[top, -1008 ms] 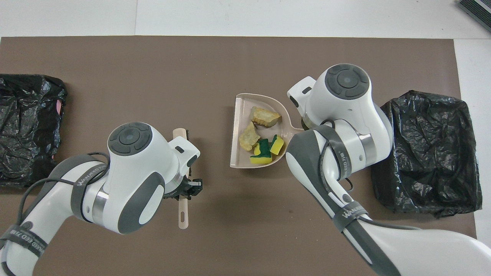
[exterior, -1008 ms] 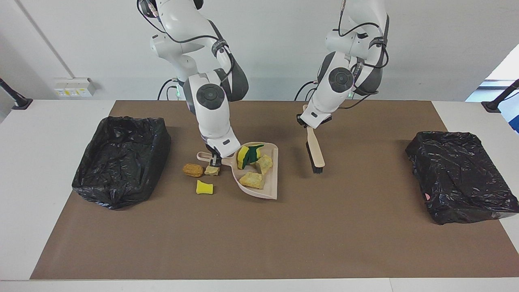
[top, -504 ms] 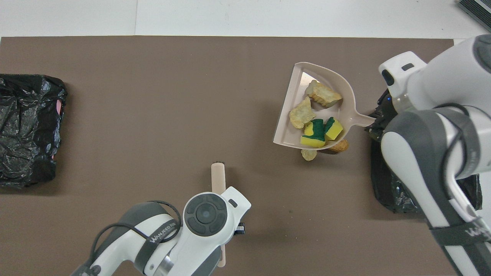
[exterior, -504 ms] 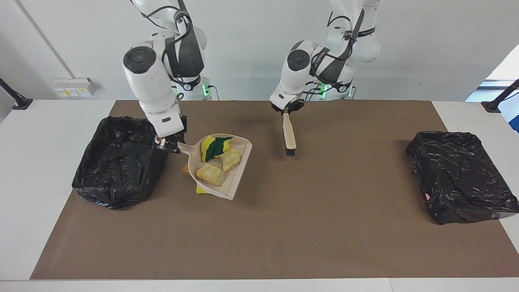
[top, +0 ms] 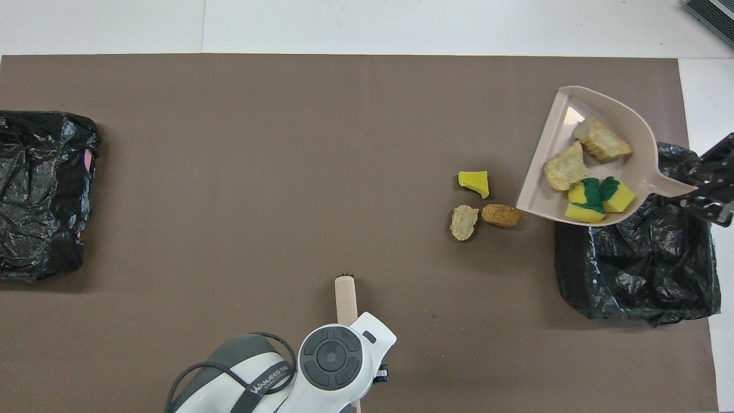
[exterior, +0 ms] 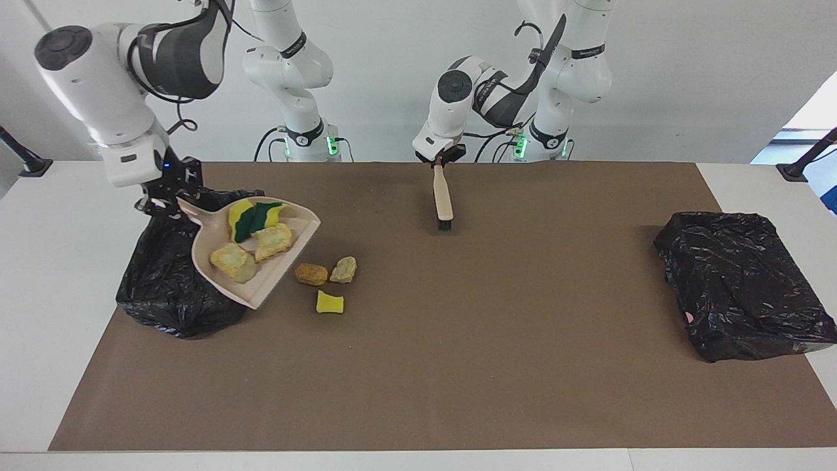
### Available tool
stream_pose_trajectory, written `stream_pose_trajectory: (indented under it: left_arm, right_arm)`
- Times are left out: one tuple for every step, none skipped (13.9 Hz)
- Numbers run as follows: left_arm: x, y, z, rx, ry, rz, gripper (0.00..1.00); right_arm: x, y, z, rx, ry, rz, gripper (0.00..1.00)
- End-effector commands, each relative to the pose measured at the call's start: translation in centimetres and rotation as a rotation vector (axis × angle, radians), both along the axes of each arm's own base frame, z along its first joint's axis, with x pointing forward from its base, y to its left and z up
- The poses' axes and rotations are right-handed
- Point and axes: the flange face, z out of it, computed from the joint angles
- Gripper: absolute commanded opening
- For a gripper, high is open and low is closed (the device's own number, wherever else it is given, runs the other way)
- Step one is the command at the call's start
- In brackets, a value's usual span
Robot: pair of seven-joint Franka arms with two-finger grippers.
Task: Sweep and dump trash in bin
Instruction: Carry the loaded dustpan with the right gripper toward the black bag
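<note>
My right gripper [exterior: 169, 201] is shut on the handle of the beige dustpan [exterior: 288, 252], which it holds tilted in the air, partly over the black-lined bin [exterior: 176, 294] at the right arm's end. In the pan lie yellow-and-green sponge pieces [exterior: 252, 219] and two tan lumps [exterior: 271, 241]. Three pieces of trash lie on the mat beside the bin: an orange-brown lump [exterior: 310, 273], a beige lump [exterior: 344, 269] and a yellow sponge piece [exterior: 329, 302]. My left gripper [exterior: 439, 159] is shut on the handle of the beige brush [exterior: 443, 199], which hangs bristles down over the mat.
A second black-lined bin [exterior: 739, 281] sits at the left arm's end of the brown mat [exterior: 458, 366]. White table [exterior: 52, 294] borders the mat on three sides.
The right gripper has lifted the loaded dustpan and carried it toward the bin at its end, uncovering three scraps on the mat. The left gripper has drawn the brush back toward the robots.
</note>
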Motion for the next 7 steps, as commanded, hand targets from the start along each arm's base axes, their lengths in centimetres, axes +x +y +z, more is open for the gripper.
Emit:
stream_pose_trajectory:
  left_arm:
    - [-1.5,0.3,-1.1,-0.016,-0.011,0.013,0.00]
    - [-1.5,0.5,-1.4,-0.017,-0.015,0.021,0.00]
    - [-1.7,0.5,-1.5,-0.021,0.003,0.049,0.00]
    - [-1.8,0.7,-1.8,-0.019,0.017,0.078,0.00]
    - [-2.3,0.4,-2.0,-0.017,0.017,0.071,0.00]
    - [-2.7,0.3,-2.3,-0.012,0.019,0.064,0.00]
    - [-2.6,0.4,-2.3,-0.012,0.019,0.065,0.00]
  right_arm:
    - [-2.1,-5.0,1.0,-0.055,0.014,-0.017,0.00]
    - [-2.7,-6.7,1.0,-0.082,0.025,-0.040,0.00]
    - [-3.3,-7.9,1.1,-0.109,0.028,-0.060,0.00]
    - [-3.8,-9.0,1.1,-0.137,0.033,-0.081,0.00]
    - [-4.3,-9.9,1.1,-0.159,0.038,-0.124,0.00]
    - [-4.7,-10.1,1.1,-0.195,0.044,-0.182,0.00]
    - [-4.9,-10.5,0.7,-0.237,0.058,-0.244,0.00]
